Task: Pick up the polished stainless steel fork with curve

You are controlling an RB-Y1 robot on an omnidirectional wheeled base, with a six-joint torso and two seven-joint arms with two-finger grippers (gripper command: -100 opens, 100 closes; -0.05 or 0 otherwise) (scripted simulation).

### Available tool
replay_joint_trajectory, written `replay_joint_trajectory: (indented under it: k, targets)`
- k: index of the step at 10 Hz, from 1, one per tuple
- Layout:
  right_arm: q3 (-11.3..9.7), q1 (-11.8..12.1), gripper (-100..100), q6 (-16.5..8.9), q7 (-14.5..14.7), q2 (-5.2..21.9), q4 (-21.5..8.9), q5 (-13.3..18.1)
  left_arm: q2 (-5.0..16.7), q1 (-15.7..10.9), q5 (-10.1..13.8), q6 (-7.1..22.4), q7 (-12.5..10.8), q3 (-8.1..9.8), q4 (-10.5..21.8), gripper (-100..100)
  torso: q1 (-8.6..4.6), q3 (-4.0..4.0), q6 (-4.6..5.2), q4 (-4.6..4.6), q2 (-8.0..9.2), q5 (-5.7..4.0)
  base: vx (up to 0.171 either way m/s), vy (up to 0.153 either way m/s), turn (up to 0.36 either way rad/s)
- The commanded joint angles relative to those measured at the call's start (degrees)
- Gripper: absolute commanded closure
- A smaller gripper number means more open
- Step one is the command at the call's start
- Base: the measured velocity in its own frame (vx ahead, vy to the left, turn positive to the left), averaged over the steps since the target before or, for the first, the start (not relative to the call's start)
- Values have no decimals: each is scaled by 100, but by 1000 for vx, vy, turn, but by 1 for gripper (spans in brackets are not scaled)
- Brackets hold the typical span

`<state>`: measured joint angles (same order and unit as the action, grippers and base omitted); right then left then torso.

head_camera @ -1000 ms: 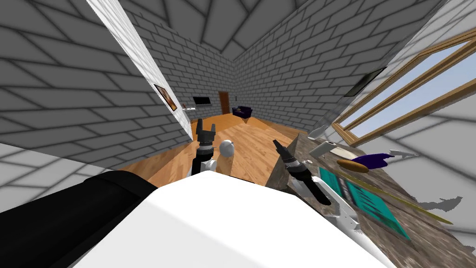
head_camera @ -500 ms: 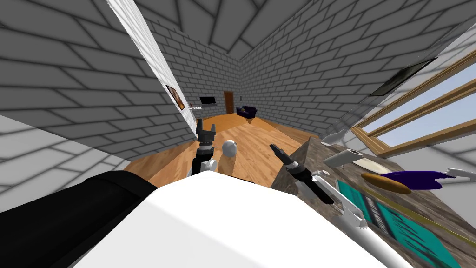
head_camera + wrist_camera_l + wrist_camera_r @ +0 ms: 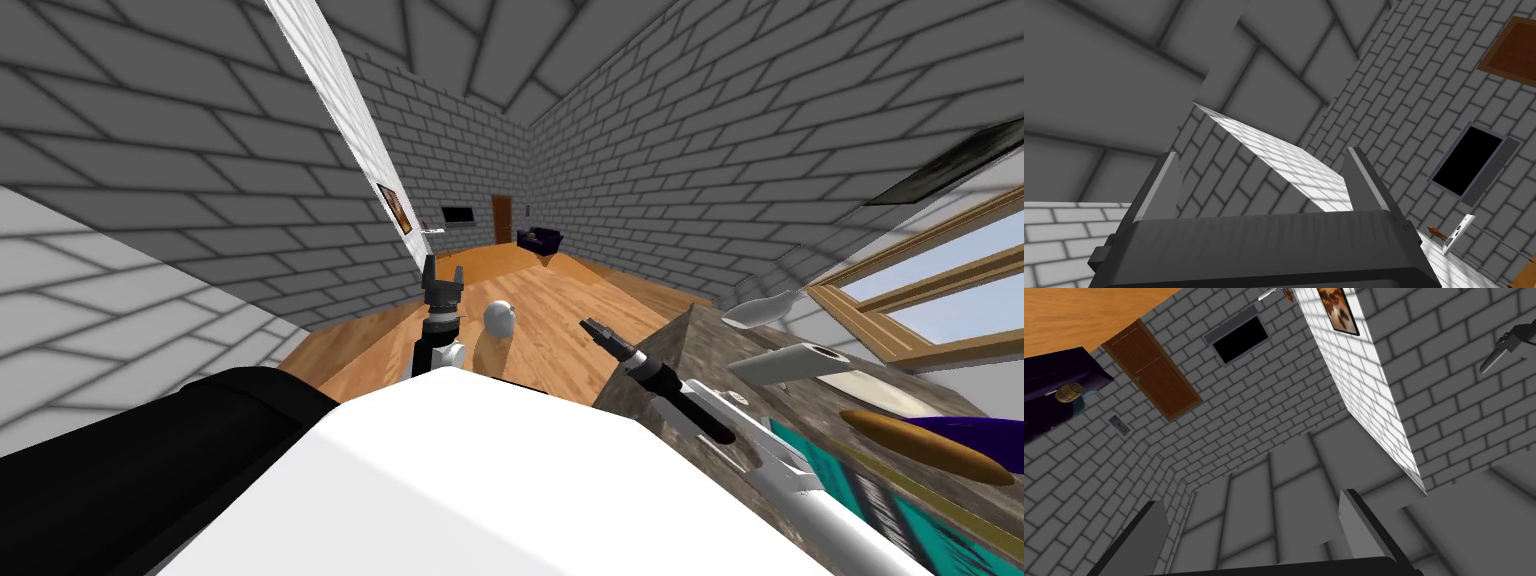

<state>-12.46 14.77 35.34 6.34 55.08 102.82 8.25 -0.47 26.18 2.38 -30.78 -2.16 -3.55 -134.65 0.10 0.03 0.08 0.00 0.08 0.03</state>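
Note:
A dark stone counter [image 3: 697,345] stands at my right. On it lie a long grey spoon-shaped utensil [image 3: 762,310] at the far end, a grey tube [image 3: 800,361], a pale plate [image 3: 885,386], a brown loaf [image 3: 925,446], a purple item [image 3: 985,432] and a teal mat [image 3: 905,512]. My right gripper [image 3: 588,325] hangs open beside the counter's near corner, short of those items; its wrist view shows its fingers [image 3: 1351,523] apart with nothing between them. My left gripper [image 3: 444,268] is raised over the wooden floor, open and empty [image 3: 1263,152].
A white ball is between my arms. A white wall end [image 3: 340,130] juts in at the left. Wooden floor [image 3: 560,290] runs ahead to a brown door [image 3: 502,220] and a dark sofa [image 3: 541,240].
My head view has swung left: the counter and its items have slid toward the right edge, and a pale utensil beside the purple item has left the picture. My left arm holds its pose; my right arm has moved slightly.

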Motion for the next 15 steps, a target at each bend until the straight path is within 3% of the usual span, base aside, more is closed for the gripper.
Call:
replay_joint_trajectory:
  k: [1,4,5,6,9,10,11,14,15]
  targets:
    - [-177,-68,-100,36,-16,286,-255,133,0,0,0,0,0,0,0,0,0,0,0,0,0,0,6,-1,142]
    - [-325,-101,-100,99,-28,720,-510,250,0,-1,0,0,0,0,0,0,-3,6,-2,2,10,0,-6,-8,141]
    - [-478,-126,-100,160,-44,944,-754,370,0,0,0,0,0,0,0,0,-4,7,0,3,11,-1,-28,-13,178]
    - [-478,-126,-100,160,-44,1026,-769,370,0,-1,0,0,0,0,0,0,-5,9,-2,3,16,-1,-27,-16,89]
    - [-791,-148,-100,271,-84,1548,-1225,617,0,0,0,0,0,0,0,0,-8,14,2,6,24,-2,-48,-23,142]
    - [-791,-148,-100,271,-84,1607,-1293,617,0,-1,0,0,0,0,0,0,-10,16,-1,6,28,-2,-56,-20,85]
    - [-950,-147,-100,322,-109,1826,-1553,741,0,0,0,0,0,0,0,0,-9,17,3,7,29,-2,-71,-25,143]
    - [-1109,-139,-100,370,-135,2140,-1810,865,0,-1,0,0,0,0,0,0,-12,24,2,9,41,-2,-77,-26,106]
    - [-1266,-124,-100,415,-163,2375,-2061,987,0,-1,0,0,0,0,0,0,-12,24,4,10,40,-4,-91,-35,132]
